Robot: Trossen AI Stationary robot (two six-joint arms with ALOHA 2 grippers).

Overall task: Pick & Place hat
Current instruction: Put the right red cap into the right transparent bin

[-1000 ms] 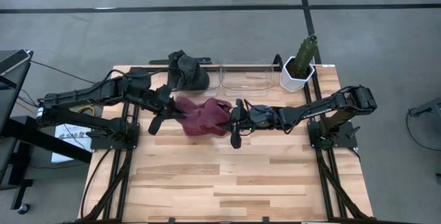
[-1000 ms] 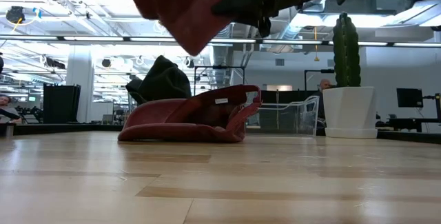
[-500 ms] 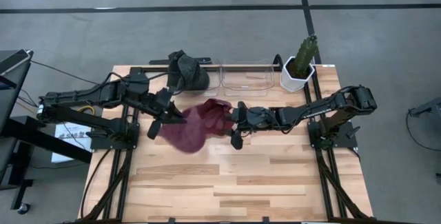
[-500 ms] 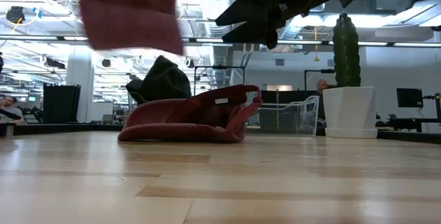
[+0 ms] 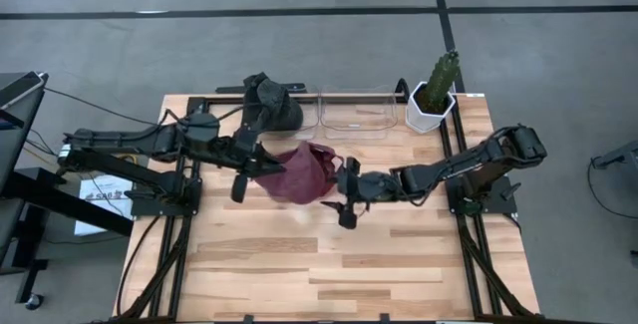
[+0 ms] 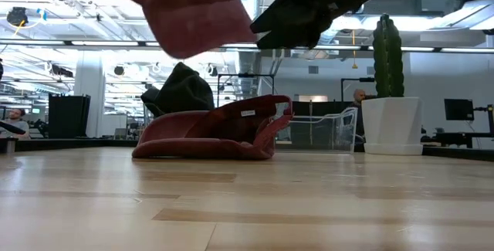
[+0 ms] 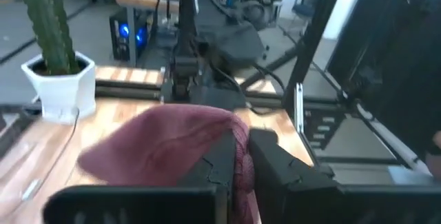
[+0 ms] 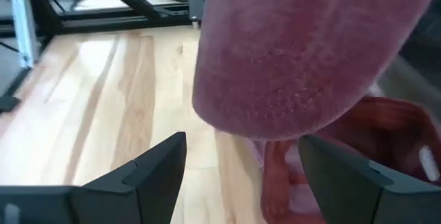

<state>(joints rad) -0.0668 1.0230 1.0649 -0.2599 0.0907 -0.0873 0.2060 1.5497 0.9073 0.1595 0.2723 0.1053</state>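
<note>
Lifted hat: soft maroon cloth hat (image 5: 291, 176), hanging in the air clear of the surface; in the low view (image 6: 191, 11) it sits high above the boards.
Left gripper: left gripper (image 7: 241, 156), clenched on the edge of the maroon cloth hat, the fabric pinched between the two dark fingers (image 7: 217, 162); from above it (image 5: 249, 168) sits at the hat's side nearest the left arm.
Right gripper: right gripper (image 5: 344, 192), fingers spread wide and holding nothing; the lifted hat hangs just ahead of its fingertips in the right wrist view (image 8: 303, 58), on the side toward the left gripper.
Second hat: flattened red cloth hat with a small white label (image 6: 212, 131), lying on the surface beneath and behind the lifted hat; part of it shows under the lifted hat in the right wrist view (image 8: 344, 162).
Third hat: dark grey-black hat (image 5: 269, 103), heaped at the far edge of the surface, beyond the left gripper.
Bins: two clear plastic bins (image 5: 357, 111), side by side on the far edge, beyond both grippers.
Plant: green cactus in a white faceted pot (image 5: 435, 93), at the far corner on the right arm's side, well apart from the right gripper.
Surface: light wooden plank surface (image 5: 339, 264), bare on the near side of both grippers.
</note>
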